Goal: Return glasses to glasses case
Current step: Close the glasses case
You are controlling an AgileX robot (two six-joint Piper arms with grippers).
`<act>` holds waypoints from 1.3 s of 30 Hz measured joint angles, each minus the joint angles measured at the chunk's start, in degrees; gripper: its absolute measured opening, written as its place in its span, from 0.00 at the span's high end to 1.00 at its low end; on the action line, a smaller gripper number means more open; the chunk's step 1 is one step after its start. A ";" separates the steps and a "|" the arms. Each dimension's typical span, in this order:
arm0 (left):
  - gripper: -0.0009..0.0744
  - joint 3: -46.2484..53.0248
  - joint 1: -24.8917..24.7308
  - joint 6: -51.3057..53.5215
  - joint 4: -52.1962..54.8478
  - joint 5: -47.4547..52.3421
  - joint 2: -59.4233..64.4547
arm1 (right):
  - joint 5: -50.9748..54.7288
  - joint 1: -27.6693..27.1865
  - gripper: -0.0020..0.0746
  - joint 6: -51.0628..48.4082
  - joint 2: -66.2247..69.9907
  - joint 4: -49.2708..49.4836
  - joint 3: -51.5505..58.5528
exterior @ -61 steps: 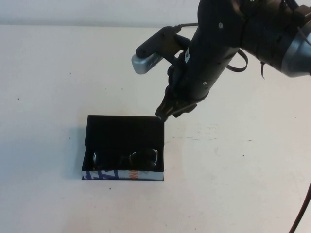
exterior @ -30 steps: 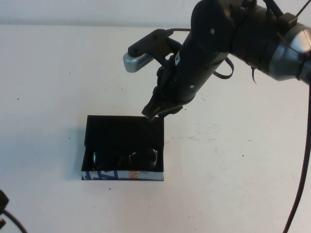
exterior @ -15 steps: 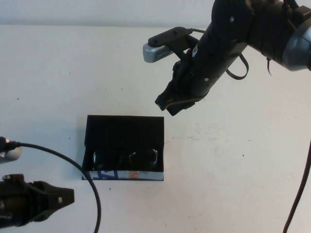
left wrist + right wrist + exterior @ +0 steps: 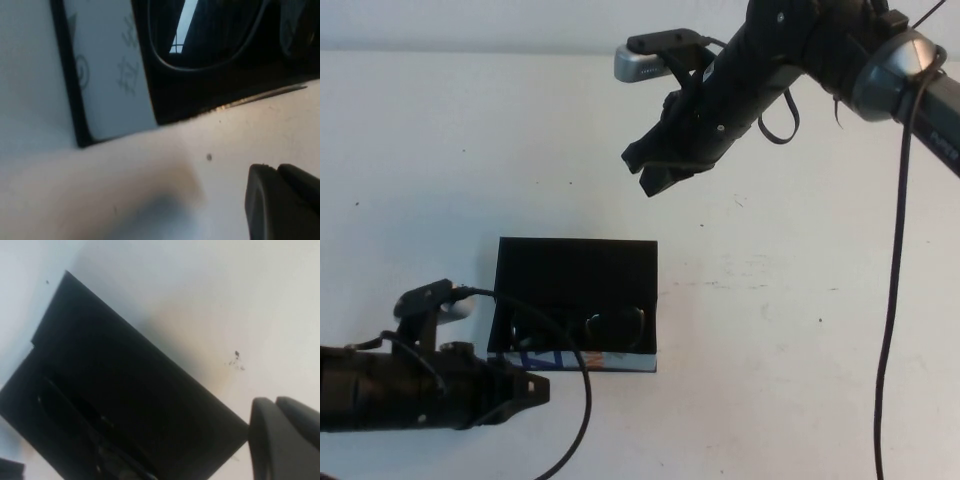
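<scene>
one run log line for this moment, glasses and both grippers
glasses: inside open glasses case | left gripper: shut, at case front | right gripper: shut, raised beyond case

Two black robot arms with cables
Right arm (image 4: 770, 70) carries a silver-grey camera (image 4: 645, 58); thin black cables (image 4: 895, 260) loop beside both arms

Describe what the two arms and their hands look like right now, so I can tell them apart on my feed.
Both arms are black. The right arm's hand, high over the table beyond the glasses case, carries a silver-grey camera pod, a grey joint ring and a thin black cable. The left hand, low beside the case's printed front edge, has a small grey pod and a looping black cable.
</scene>
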 joint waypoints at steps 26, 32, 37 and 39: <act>0.99 -8.37 -2.50 8.04 -4.81 0.35 11.38 | -5.14 -1.28 0.99 0.00 14.52 8.98 -8.50; 0.99 -8.37 -2.50 8.15 -4.81 0.35 11.38 | -4.06 -1.28 0.99 0.00 17.14 10.78 -8.50; 0.99 -8.41 -2.50 8.14 -4.81 0.35 11.38 | -0.70 -1.28 0.99 0.00 17.37 11.40 -8.78; 0.99 -8.41 -2.50 8.28 -4.81 0.35 11.38 | 0.94 -1.38 0.99 0.00 17.37 11.40 -9.40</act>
